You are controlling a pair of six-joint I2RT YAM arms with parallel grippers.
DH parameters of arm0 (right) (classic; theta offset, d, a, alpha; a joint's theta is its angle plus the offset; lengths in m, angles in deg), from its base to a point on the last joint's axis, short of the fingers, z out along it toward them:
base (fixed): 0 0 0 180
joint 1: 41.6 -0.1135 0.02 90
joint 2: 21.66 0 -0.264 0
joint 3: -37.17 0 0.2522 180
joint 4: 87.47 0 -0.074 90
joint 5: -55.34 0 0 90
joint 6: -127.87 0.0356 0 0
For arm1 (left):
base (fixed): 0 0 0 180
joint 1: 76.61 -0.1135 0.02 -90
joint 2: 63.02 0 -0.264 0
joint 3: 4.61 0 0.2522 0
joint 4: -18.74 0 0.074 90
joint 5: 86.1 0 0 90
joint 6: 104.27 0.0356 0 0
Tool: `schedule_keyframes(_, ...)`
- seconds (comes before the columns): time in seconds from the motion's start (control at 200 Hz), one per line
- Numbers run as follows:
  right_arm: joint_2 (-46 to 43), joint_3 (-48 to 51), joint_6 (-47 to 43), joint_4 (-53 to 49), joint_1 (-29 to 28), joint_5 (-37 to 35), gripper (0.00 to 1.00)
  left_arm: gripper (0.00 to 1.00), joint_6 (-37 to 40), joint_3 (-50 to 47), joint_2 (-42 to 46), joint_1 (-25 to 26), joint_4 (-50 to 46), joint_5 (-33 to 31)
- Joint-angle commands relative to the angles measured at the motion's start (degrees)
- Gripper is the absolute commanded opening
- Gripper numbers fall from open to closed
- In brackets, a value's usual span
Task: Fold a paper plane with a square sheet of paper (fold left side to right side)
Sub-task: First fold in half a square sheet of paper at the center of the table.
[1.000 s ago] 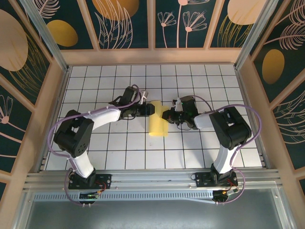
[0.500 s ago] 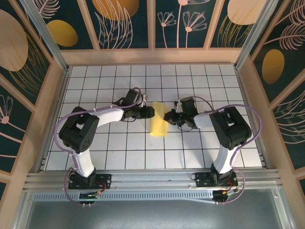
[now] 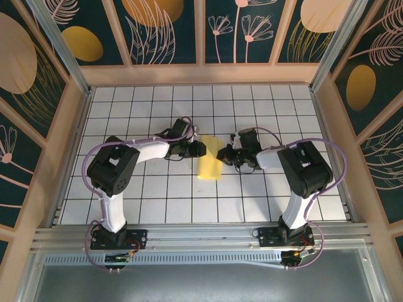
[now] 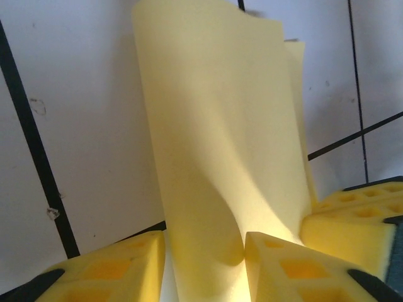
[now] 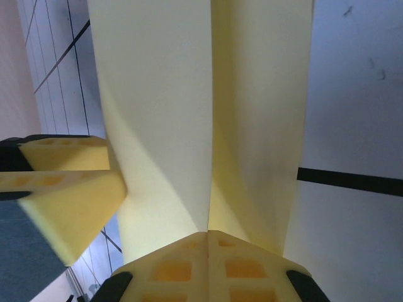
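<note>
The pale-yellow sheet of paper (image 3: 209,166) lies folded into a narrow strip, about one tile wide, at the middle of the white grid table. My left gripper (image 3: 199,149) is at its far left corner. In the left wrist view the paper (image 4: 220,157) rises curved between the spread yellow pads, my left gripper (image 4: 204,264) open around it, the right pad touching it. My right gripper (image 3: 221,153) is at the strip's far right. Its pads meet on a crease of the paper (image 5: 189,94), my right gripper (image 5: 209,236) shut on it. The left fingers (image 5: 63,195) show beside it.
The grid table (image 3: 157,201) is walled by wooden frames (image 3: 201,74) at the back and both sides. An aluminium rail (image 3: 201,236) carrying both arm bases runs along the near edge. Both arms reach inward and nearly meet over the paper.
The left arm's elbow has swung right, toward the centre, and its gripper has settled slightly lower at the paper's far end. The right arm and the strip have hardly moved.
</note>
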Motion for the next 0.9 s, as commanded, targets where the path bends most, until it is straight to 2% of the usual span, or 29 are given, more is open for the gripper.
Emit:
schedule_keyframes(0.0,-2.51,-1.29,-1.25,-1.34,-0.32,-1.41,0.00,0.37,-0.58,1.56,-1.54,0.56,-2.32,-0.81)
schedule_keyframes(0.075,-3.62,-1.31,-1.72,-2.37,-0.35,-2.28,0.04,0.34,-0.62,1.99,-2.03,0.75,-2.87,-0.98)
schedule_keyframes(0.265,-8.40,-0.96,-4.92,-7.64,1.22,-8.02,0.29,0.34,-0.97,3.38,-3.41,1.35,-5.00,-1.77)
schedule_keyframes(0.385,-12.36,-0.22,-7.24,-10.72,2.97,-12.11,0.41,0.34,-1.38,3.86,-4.02,1.81,-5.58,-1.77)
schedule_keyframes(0.586,-17.62,2.39,-8.60,-11.85,7.00,-14.31,0.47,0.37,0.01,6.05,-5.54,2.78,-8.49,-2.54)
schedule_keyframes(0.891,-19.27,4.73,-9.01,-11.32,9.17,-13.62,0.48,0.45,3.18,9.51,-7.62,3.84,-13.26,-4.32)
